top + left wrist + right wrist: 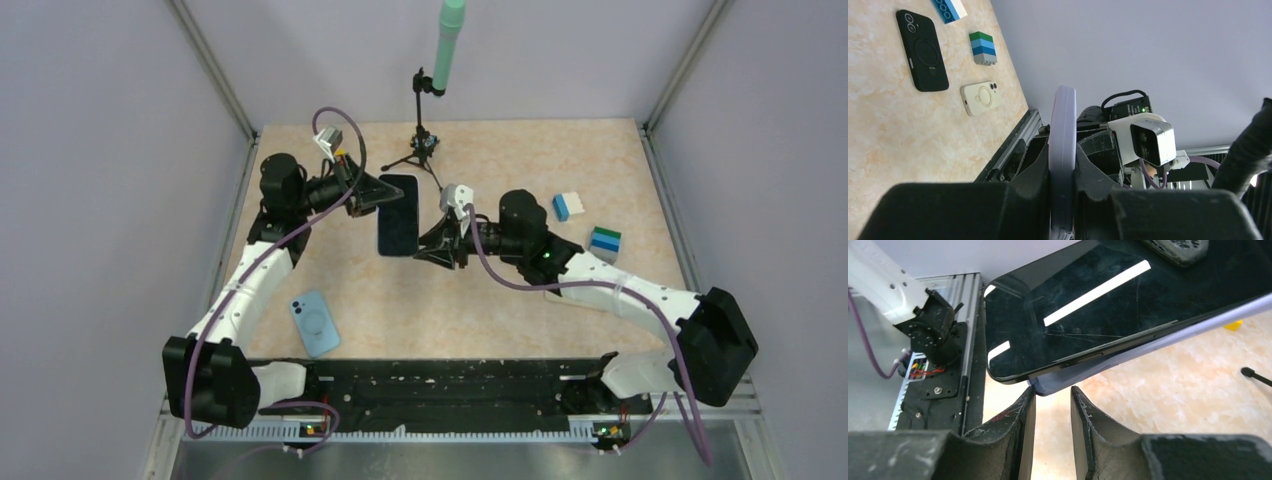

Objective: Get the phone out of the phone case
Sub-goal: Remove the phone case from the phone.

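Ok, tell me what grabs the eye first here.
The dark phone, held over mid-table between both arms, stands out; the left claw clamps its lavender case by the edge. In the right wrist view the phone's corner sits peeled out of the case, just above the parted right claw.

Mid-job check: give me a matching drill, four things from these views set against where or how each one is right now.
Things
1. lavender phone case
2. black-screened phone
3. light-blue phone case
4. right gripper

States
A. lying flat on the table, held by nothing
B. jaws apart, nothing between them
C. clamped edge-on in the left gripper
D. one corner lifted out of its case

Pairs: 1-C, 2-D, 3-A, 4-B
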